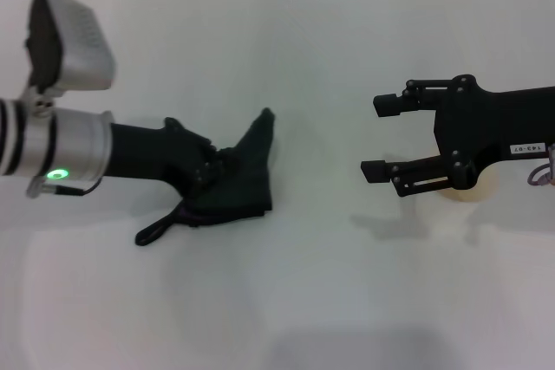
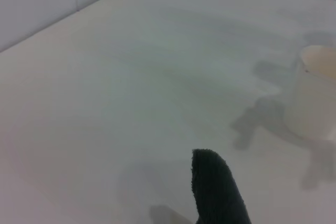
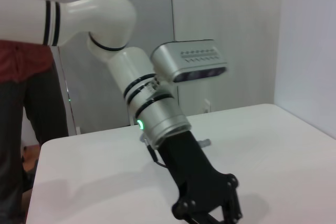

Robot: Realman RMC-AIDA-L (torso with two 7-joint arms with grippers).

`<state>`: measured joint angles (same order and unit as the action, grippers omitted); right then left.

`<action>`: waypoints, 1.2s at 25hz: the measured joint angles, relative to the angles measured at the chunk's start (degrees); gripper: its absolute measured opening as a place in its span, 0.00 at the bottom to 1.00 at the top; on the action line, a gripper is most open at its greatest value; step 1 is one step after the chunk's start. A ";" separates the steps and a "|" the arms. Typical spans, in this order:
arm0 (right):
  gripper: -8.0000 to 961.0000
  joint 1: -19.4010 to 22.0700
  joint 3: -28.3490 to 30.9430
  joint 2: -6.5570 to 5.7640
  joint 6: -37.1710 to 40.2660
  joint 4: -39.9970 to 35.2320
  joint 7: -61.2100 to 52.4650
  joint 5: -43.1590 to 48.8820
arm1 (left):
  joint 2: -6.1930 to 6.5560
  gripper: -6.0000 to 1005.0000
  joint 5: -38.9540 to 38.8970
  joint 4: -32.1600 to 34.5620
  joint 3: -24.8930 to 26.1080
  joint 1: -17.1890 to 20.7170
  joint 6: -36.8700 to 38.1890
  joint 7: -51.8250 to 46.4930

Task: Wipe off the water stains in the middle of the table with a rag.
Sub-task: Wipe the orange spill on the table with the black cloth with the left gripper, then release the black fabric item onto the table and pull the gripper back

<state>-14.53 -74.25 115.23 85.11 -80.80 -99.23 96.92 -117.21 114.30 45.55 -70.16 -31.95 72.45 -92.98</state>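
My left gripper (image 1: 218, 171) is shut on the black rag (image 1: 247, 181) and holds it just above the white table (image 1: 303, 301) left of the middle. The rag's corner sticks up toward the far side and its loop strap (image 1: 152, 233) trails toward me. The rag's tip also shows in the left wrist view (image 2: 218, 192). No orange-amber water stain shows in any view. My right gripper (image 1: 371, 136) is open and empty, hovering at the right, well apart from the rag.
A white paper cup (image 1: 464, 190) stands on the table under my right gripper's body; it also shows in the left wrist view (image 2: 315, 93). A person in a red shirt (image 3: 21, 103) stands beyond the table's left side.
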 joint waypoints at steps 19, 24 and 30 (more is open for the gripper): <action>0.86 -0.18 -1.75 0.00 -1.87 1.24 -0.04 -0.42 | 1.19 0.13 2.68 2.28 4.19 4.17 8.25 -0.74; 0.86 -0.21 -2.13 0.00 -2.19 1.24 -0.10 -0.41 | 1.20 0.13 4.11 2.31 4.84 4.23 8.84 -1.65; 0.86 -0.24 -2.22 0.00 -2.58 1.23 -0.23 -0.42 | 1.18 0.24 4.35 2.99 6.51 4.24 8.82 -3.25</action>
<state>-14.77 -76.47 115.22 82.53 -79.57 -99.45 96.50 -116.03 118.65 48.54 -63.65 -27.71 81.26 -96.23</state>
